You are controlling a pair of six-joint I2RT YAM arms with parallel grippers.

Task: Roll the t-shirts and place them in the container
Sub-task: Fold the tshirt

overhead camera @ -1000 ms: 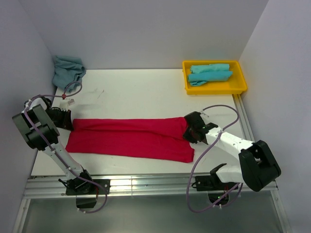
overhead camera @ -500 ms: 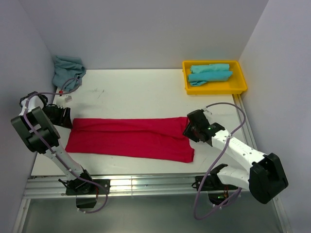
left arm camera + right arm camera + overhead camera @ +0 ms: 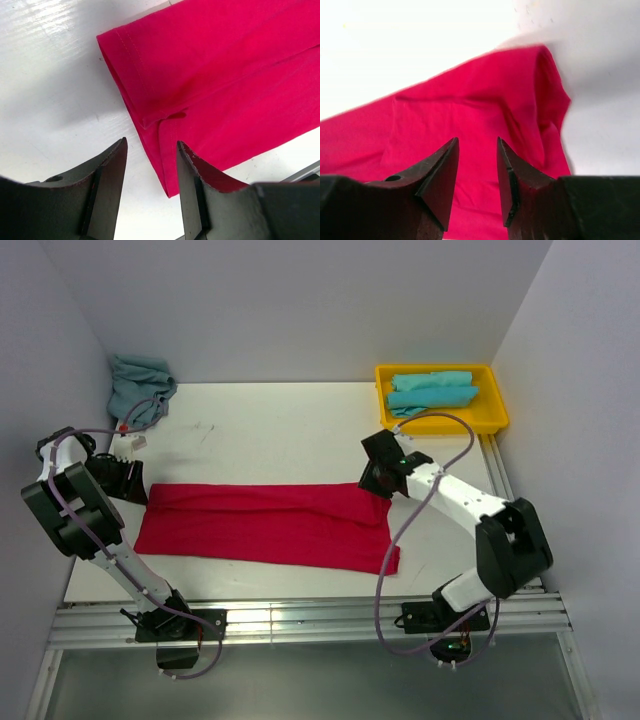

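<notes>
The red t-shirt lies flat on the white table, folded into a long strip running left to right. My left gripper stands open at its left end; in the left wrist view the left gripper hovers over the hemmed edge of the red t-shirt, holding nothing. My right gripper is open over the far right corner; in the right wrist view the right gripper has only the red t-shirt below its empty jaws. Folded turquoise t-shirts lie in the tray. Another turquoise t-shirt sits crumpled at the back left.
The yellow tray stands at the back right corner. Walls close in the table on the left, back and right. A metal rail runs along the near edge by the arm bases.
Both grippers have opened wider. The right gripper has moved away from the near edge and leftward, to the shirt's far right corner. The left gripper has shifted slightly left.
</notes>
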